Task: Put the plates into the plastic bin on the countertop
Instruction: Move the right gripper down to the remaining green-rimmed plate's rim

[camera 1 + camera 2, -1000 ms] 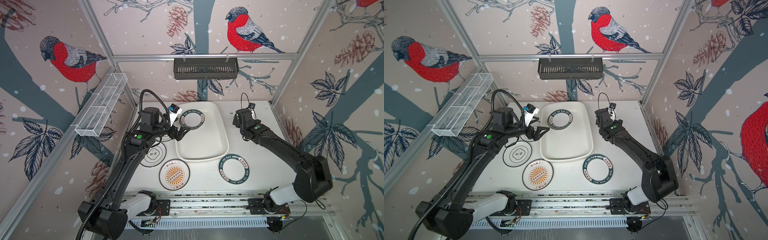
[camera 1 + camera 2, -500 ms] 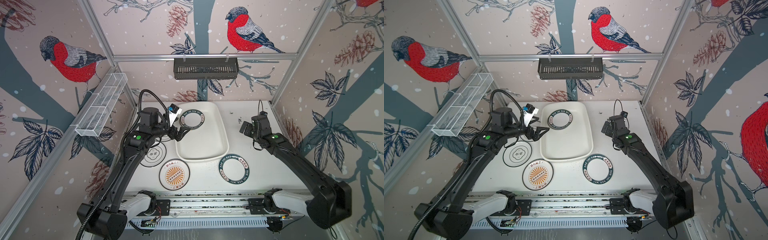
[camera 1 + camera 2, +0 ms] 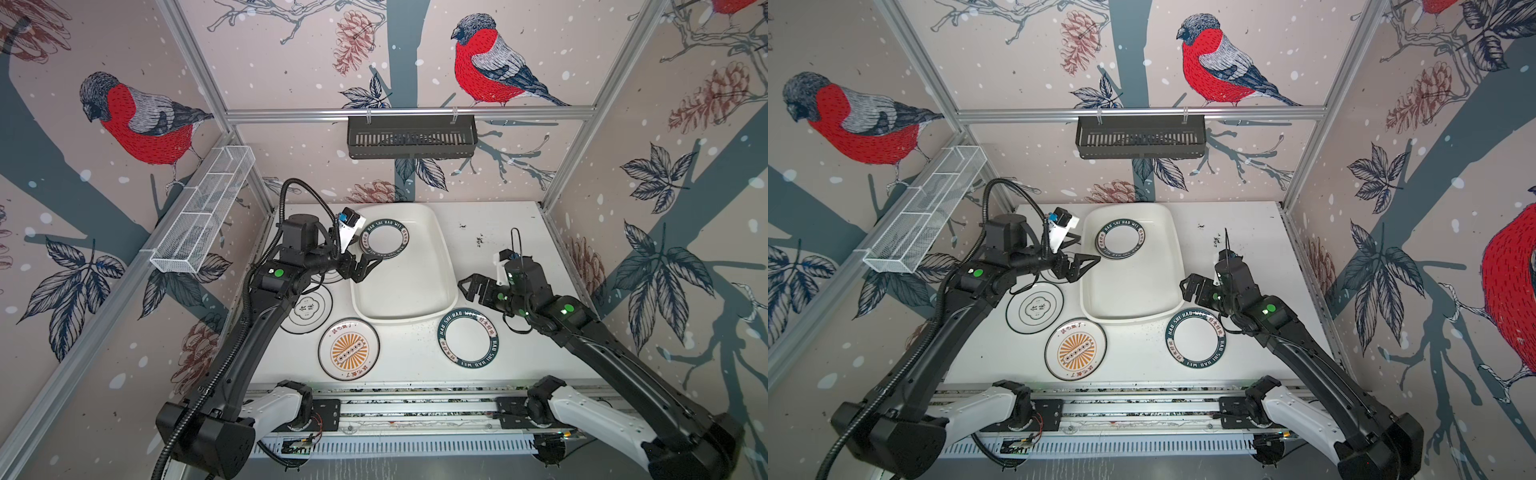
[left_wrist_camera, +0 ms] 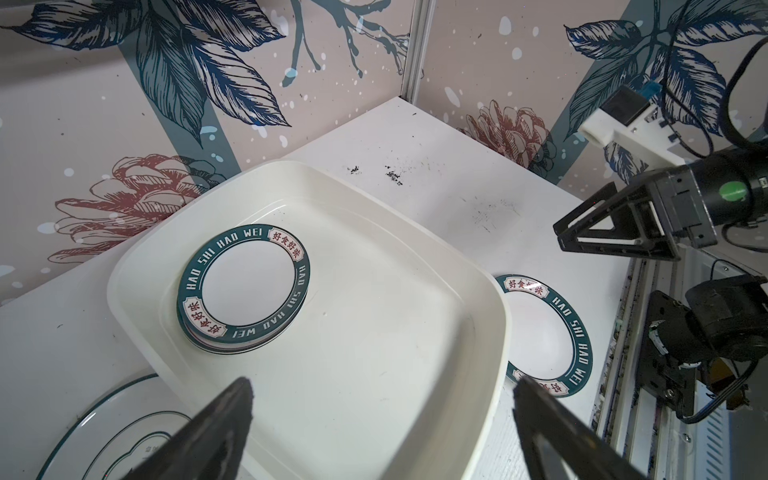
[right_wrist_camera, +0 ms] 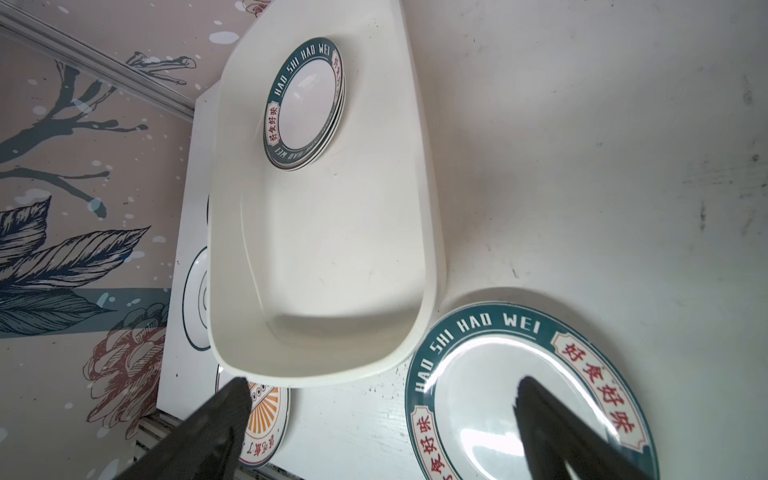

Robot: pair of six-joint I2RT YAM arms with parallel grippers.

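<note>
Black fingers of the left pincer stand wide apart and hold nothing, poised over the left rim of the plastic bin. The right pincer is likewise spread wide and empty, hovering just right of the bin's near corner, above the far edge of a green-rimmed plate that lies flat on the worktop. Inside the bin, at its far left end, sits a short stack of green-rimmed plates. Left of the bin a black-rimmed plate lies partly under the left arm, and a sunburst plate rests just in front of it.
</note>
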